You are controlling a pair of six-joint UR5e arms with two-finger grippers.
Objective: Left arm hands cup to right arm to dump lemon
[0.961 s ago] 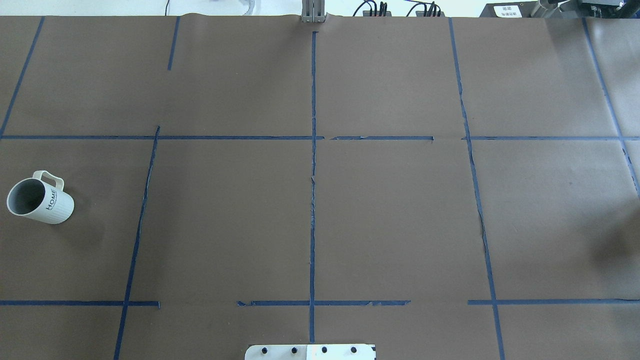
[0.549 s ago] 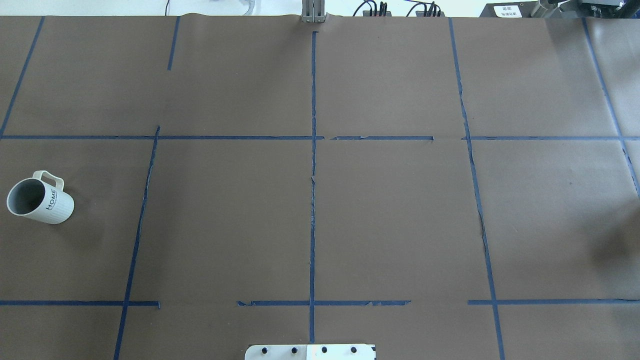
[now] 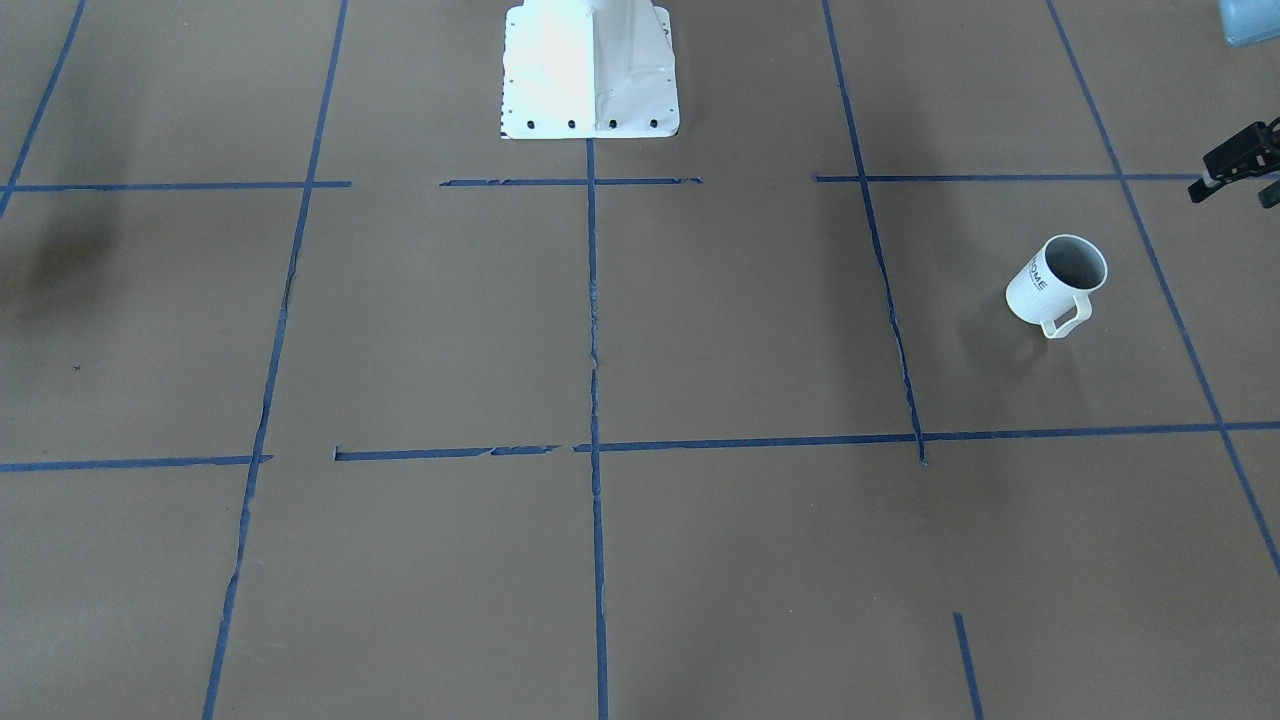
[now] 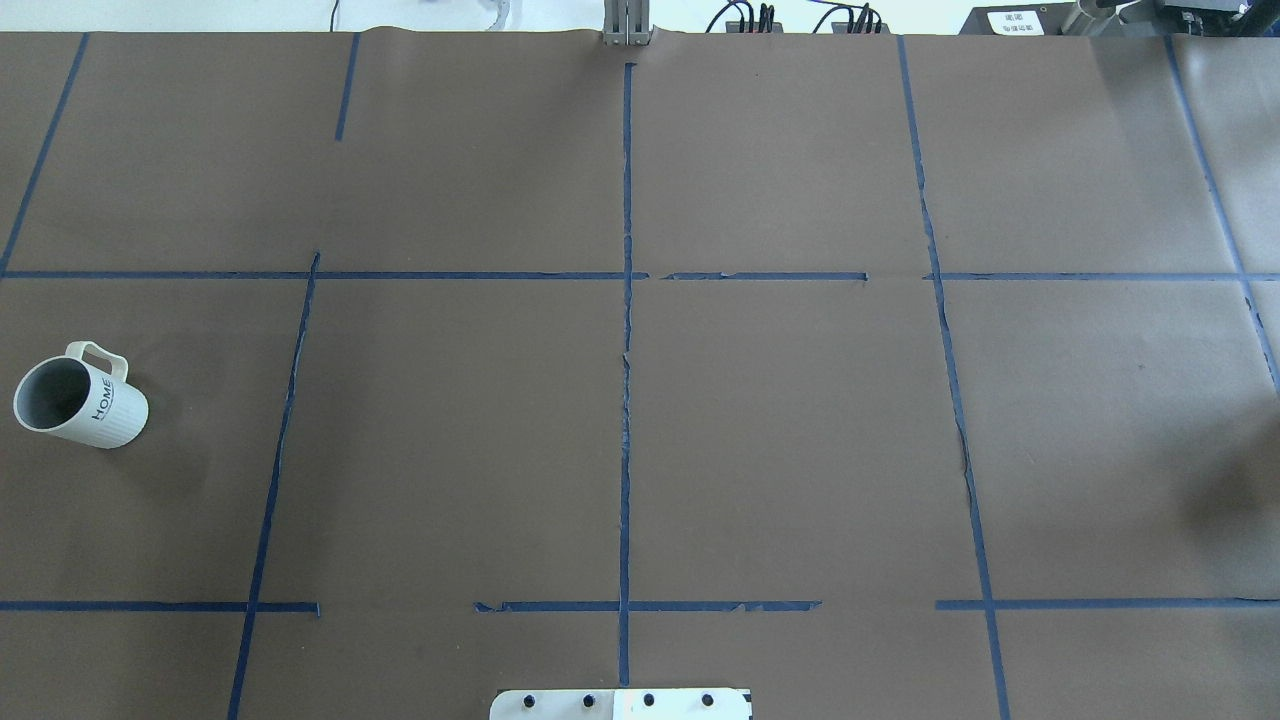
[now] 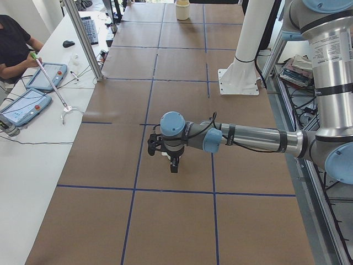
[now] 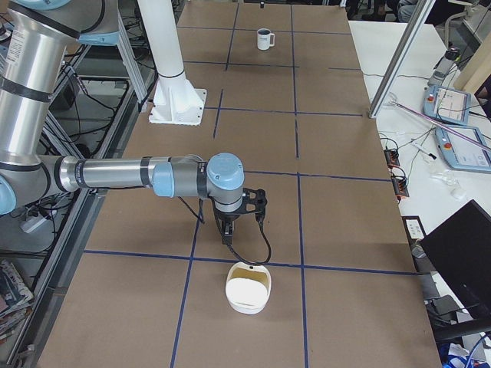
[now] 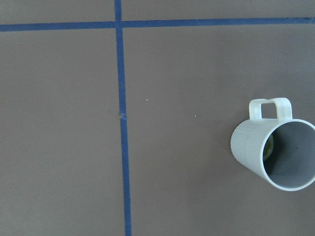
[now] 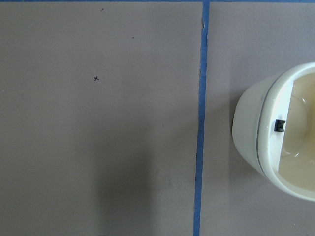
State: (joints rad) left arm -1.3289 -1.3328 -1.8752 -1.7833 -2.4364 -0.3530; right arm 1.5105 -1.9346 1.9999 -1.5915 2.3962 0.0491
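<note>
The white ribbed cup (image 4: pixel 80 400) with "HOME" on its side stands upright at the table's far left; it also shows in the front view (image 3: pixel 1058 285) and the right-side view (image 6: pixel 265 38). In the left wrist view the cup (image 7: pixel 275 152) sits at the right edge, handle away, with a sliver of the yellow-green lemon (image 7: pixel 269 147) inside. My left gripper (image 3: pixel 1238 165) hangs above the table beside the cup, only partly in view; it is open. My right gripper (image 6: pixel 230 230) hangs over the table's right end; I cannot tell its state.
A cream-white open container (image 6: pixel 248 289) lies on the table just beyond my right gripper, also in the right wrist view (image 8: pixel 280 147). The robot's white pedestal (image 3: pixel 590 70) stands mid-table at the near edge. Blue tape lines grid the brown table cover (image 4: pixel 780 430). An operator sits at the side table (image 5: pixel 16 49).
</note>
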